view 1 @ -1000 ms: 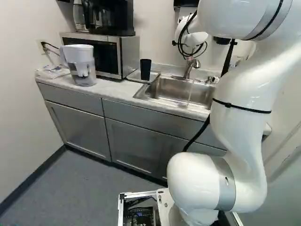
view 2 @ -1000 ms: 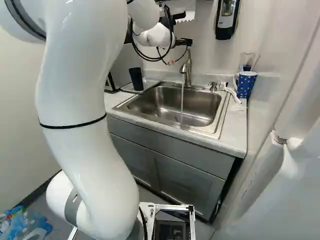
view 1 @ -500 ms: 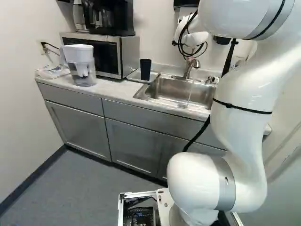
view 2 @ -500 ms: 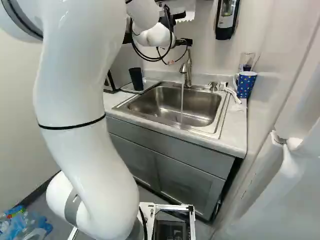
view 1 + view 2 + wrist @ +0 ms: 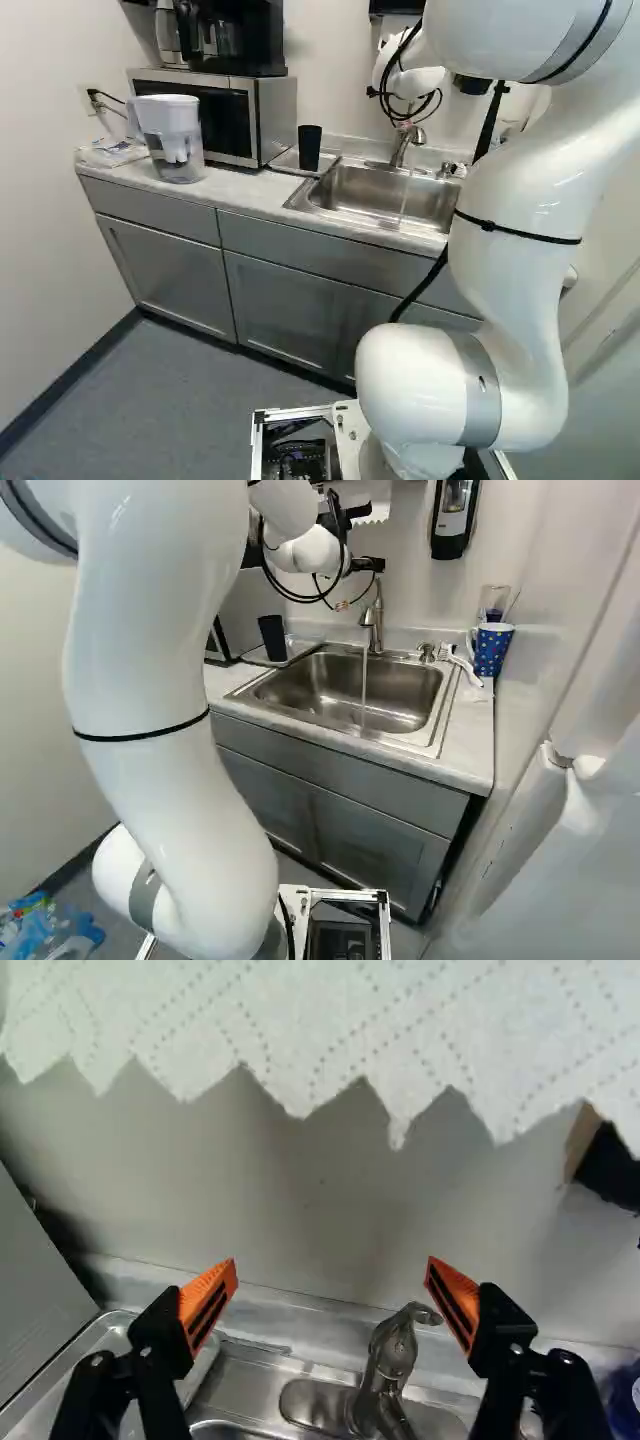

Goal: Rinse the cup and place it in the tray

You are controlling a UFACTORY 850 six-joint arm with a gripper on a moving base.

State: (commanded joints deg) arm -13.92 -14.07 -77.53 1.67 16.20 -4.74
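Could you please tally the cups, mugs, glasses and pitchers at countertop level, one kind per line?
Cups: 1, the black tapered cup
Mugs: 1, the blue mug with pale dots
Glasses: 1, the tall clear glass-like vessel behind the mug
Pitchers: 1, the clear plastic pitcher with a white top
Total: 4

Black cup (image 5: 309, 148), mug (image 5: 491, 651), tray (image 5: 284, 163), sink (image 5: 395, 685): one each.

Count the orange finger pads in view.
2: one pad on one finger of the open gripper, another pad on the opposite finger; neither looks hidden.
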